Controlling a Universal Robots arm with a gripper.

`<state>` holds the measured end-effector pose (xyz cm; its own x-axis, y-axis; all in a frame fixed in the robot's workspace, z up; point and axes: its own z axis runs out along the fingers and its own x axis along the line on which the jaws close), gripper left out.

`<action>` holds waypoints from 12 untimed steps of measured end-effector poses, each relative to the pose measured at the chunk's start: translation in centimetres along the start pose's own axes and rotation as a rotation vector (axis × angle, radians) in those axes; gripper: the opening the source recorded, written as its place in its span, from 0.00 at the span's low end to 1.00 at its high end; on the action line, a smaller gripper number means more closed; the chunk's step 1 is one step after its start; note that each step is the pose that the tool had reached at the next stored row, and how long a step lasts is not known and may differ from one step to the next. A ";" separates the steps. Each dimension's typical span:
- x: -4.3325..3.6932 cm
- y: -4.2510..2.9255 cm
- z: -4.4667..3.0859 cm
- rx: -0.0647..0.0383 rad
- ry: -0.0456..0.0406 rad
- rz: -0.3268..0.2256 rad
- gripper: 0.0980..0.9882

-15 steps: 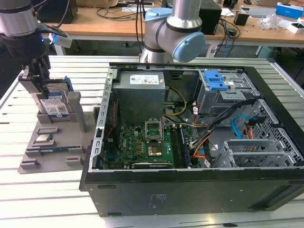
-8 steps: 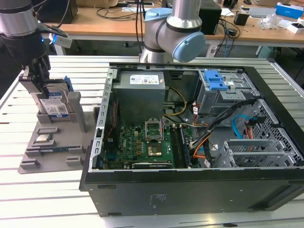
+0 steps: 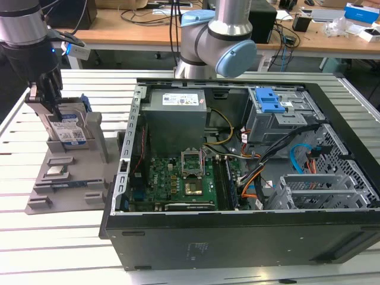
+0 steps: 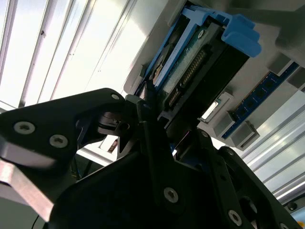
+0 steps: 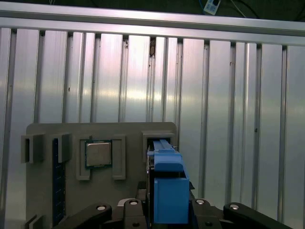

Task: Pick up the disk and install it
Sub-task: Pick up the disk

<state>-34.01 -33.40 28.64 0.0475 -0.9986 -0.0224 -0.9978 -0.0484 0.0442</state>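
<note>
The gripper's point(image 3: 52, 107) jaws pinch the disk point(image 3: 68, 133) upright in its holder point(image 3: 65, 172). An off-centre grip could jam it there

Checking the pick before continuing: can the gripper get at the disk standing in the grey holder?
Probably yes: the gripper is right at the top of the disk, which stands upright in the grey holder with nothing else crowding it.

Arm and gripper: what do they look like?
The arm is silver-grey tubing with rounded light-blue joint caps. The gripper is black, on a dark wrist; in the second wrist view it is angular linkage plates with silver screw heads.
</note>
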 end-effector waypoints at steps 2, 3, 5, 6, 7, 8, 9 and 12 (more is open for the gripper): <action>0.00 -0.01 0.00 0.000 0.0000 0.000 0.30; 0.00 -0.01 0.00 0.000 0.0000 0.000 0.30; 0.00 -0.01 0.00 0.000 0.0002 0.000 0.30; 0.00 -0.04 -0.05 0.000 0.0002 0.000 0.30; 0.00 -0.03 -0.10 0.000 0.0002 0.000 0.30; -0.01 -0.04 -0.19 0.000 0.0002 0.000 0.30; -0.02 -0.04 -0.28 0.000 0.0002 0.000 0.30; -0.05 -0.03 -0.50 0.000 0.0001 0.000 0.30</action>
<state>-33.96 -33.36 29.14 0.0476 -0.9986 -0.0223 -0.9978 -0.0485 0.0442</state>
